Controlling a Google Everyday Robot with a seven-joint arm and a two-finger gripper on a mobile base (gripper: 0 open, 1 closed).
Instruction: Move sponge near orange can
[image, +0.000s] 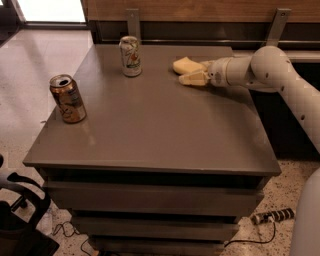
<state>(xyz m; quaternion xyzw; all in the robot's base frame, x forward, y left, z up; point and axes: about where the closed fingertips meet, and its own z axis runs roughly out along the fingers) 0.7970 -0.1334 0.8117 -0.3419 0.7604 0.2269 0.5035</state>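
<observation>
The pale yellow sponge (183, 65) lies on the far right part of the grey table (150, 125). My gripper (194, 73) reaches in from the right, low over the table, open, its near yellowish finger (192, 79) right beside the sponge's front side. The far finger is hidden behind the sponge. The orange can (67, 98), coppery with an open silver top, stands upright near the table's left edge, far from the sponge.
A white can (130, 56) with green-red print stands upright at the back, left of the sponge. A wooden wall with metal brackets runs behind the table. A power strip (272, 216) and cables lie on the floor at right.
</observation>
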